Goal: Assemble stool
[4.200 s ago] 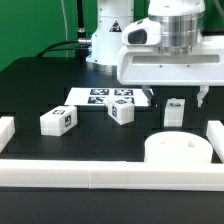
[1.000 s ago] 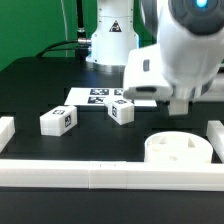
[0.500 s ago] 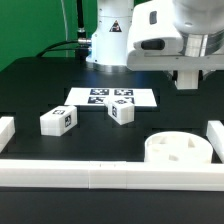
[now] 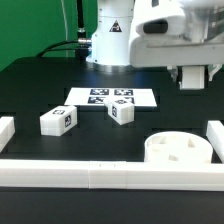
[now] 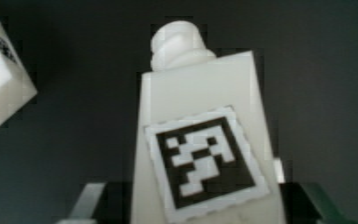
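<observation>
- My gripper (image 4: 195, 76) is clamped on one stool leg (image 5: 197, 120). The wrist view shows a finger pressed to each side.
- In the exterior view the seat (image 4: 180, 150) lies on the table at about 6 o'clock from the gripper.
- That view barely shows the held leg, so I take it as probably nearer level, end-on to the camera.
- I would turn the leg upright, centre its end over a seat socket, then lower slowly without loosening the grip.

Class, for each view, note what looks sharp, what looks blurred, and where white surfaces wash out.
Exterior view: seat and marker board sharp; gripper slightly smeared, arm casing washed out. Wrist view: held leg soft, its tag fuzzy-edged.
</observation>
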`<state>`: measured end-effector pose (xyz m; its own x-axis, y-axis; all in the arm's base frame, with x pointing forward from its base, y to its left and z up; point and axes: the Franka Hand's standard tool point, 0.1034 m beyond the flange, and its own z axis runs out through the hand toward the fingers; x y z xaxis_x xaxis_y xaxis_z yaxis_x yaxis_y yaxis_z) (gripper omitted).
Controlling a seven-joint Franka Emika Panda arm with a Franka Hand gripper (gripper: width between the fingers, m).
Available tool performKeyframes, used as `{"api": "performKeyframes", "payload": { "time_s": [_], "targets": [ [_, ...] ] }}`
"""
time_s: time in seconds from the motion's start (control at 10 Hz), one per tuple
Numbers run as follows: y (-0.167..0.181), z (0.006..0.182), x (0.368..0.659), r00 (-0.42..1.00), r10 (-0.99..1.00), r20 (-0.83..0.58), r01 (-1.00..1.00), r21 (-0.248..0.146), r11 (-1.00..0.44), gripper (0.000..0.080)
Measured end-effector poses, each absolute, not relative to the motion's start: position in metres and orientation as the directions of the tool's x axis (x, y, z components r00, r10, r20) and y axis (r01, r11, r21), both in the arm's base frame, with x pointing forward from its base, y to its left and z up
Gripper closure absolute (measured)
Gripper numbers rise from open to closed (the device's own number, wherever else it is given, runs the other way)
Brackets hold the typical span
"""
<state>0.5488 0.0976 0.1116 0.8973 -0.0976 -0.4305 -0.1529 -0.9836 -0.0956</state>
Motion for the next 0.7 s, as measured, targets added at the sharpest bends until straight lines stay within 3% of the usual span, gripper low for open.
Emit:
{"api": "performKeyframes", "payload": {
  "time_s": [0.3,0.7],
  "targets": [
    [0.097,0.148,0.569,0.954,-0.112,-0.279,-0.148,-0.114,-0.982,0.0472],
    [0.101,0.145,0.581,0.990,-0.138,-0.017,-0.139,-0.136,-0.981,0.0472]
  ]
}}
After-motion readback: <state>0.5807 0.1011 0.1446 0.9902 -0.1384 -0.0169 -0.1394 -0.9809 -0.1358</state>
